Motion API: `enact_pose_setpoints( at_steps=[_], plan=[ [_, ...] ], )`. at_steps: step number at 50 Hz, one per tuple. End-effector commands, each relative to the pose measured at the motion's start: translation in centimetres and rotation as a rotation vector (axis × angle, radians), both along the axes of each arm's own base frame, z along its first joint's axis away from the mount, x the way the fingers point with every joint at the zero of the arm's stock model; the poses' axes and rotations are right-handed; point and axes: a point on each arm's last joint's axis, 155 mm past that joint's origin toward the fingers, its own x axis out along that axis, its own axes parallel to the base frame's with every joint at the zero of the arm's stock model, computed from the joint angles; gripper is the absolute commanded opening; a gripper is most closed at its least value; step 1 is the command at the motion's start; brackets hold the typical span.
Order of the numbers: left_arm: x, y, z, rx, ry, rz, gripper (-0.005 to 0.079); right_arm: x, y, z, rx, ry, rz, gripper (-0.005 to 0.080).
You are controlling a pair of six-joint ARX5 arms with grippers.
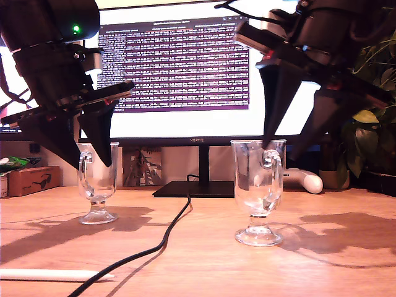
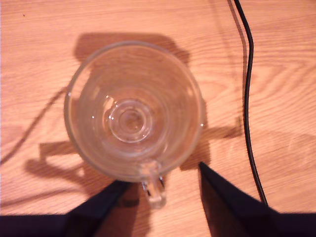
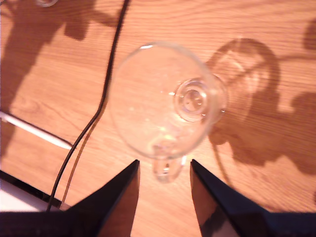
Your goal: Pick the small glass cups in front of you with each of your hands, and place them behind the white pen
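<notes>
My first gripper (image 2: 162, 174) hangs wide open astride the handle of the cup (image 2: 133, 113) at the exterior view's left, ready to pinch it. My second gripper (image 3: 164, 162), equally wide, flanks the other cup (image 3: 158, 103). Both cups stand ungrasped on the bench (image 1: 204, 260), beyond the pen (image 1: 55, 274).

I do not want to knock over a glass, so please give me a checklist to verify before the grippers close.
1. My first gripper open: ok, jaws apart, one on each side of the first cup handle.
2. My second gripper open: ok, jaws either side of the second cup handle.
3. Both cups upright on the table: ok.
4. Black cable away from both cups: ok, it runs between them.
5. Fingers low enough on the handles: cannot tell.
6. White pen located: ok, at the exterior view's lower left, nearer the camera than the cups.
</notes>
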Motion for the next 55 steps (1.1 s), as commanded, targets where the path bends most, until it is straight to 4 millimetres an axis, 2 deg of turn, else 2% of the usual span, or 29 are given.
enact_pose_setpoints(
  at_steps=[1,19,24,29,42,44,49,55],
  plan=[
    [0.5,-0.4,0.1,0.002,-0.009,-0.014,0.0328,-0.1,0.4,-0.3,-0.002,0.006,0.006,0.0282],
    [0.5,-0.4,0.1,0.002,-0.011,-0.016,0.0328,-0.2,0.9,-2.3,-0.029,0.056,0.006,0.0240],
    [0.5,-0.4,0.1,0.002,-0.011,-0.016,0.0328,-0.3,1.1,-2.5,-0.031,0.057,0.017,0.0147],
    [0.6,-0.4,0.1,0.001,-0.014,-0.016,0.0328,-0.2,1.5,-2.3,-0.025,0.038,0.040,-0.0022],
    [0.9,-0.5,0.3,-0.007,-0.030,-0.015,0.0322,-0.1,2.0,-2.1,-0.021,0.014,0.075,-0.0013],
    [0.9,-0.5,0.3,-0.007,-0.029,-0.015,0.0299,-0.1,2.0,-2.1,-0.021,0.014,0.076,-0.0013],
    [0.5,-0.3,0.1,0.004,-0.012,-0.015,0.0181,-0.1,2.0,-2.1,-0.021,0.007,0.083,-0.0013],
    [0.5,0.3,-0.1,0.036,-0.015,-0.024,0.0112,0.0,2.1,-2.1,-0.022,-0.005,0.099,-0.0013]
  ],
)
